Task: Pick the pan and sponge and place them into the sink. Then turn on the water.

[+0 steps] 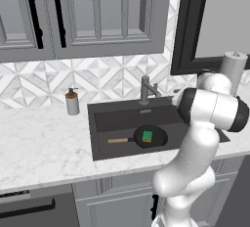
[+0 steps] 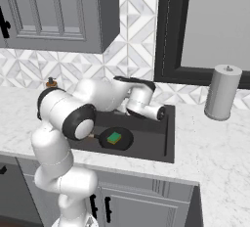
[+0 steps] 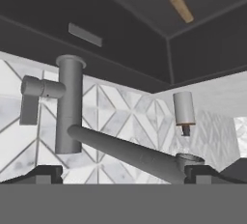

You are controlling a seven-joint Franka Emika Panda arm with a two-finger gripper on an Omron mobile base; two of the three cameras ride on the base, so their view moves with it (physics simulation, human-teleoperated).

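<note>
Sitting in the sink (image 1: 105,116): pan (image 1: 157,141) with sponge (image 1: 147,136) on top.
Gripper (image 3: 123,172) open by the faucet (image 3: 70,105), at 12 o'clock from the pan.

A home kitchen was shown: a marble-look countertop (image 1: 39,143) was fitted with a dark sink (image 1: 112,116) and grey faucet (image 1: 145,90), backed by geometric patterned tiles (image 1: 107,77). Grey panelled cabinets (image 1: 97,11) were hung above, and a soap dispenser (image 1: 72,102) and paper towel roll (image 2: 222,93) were set out.
</note>
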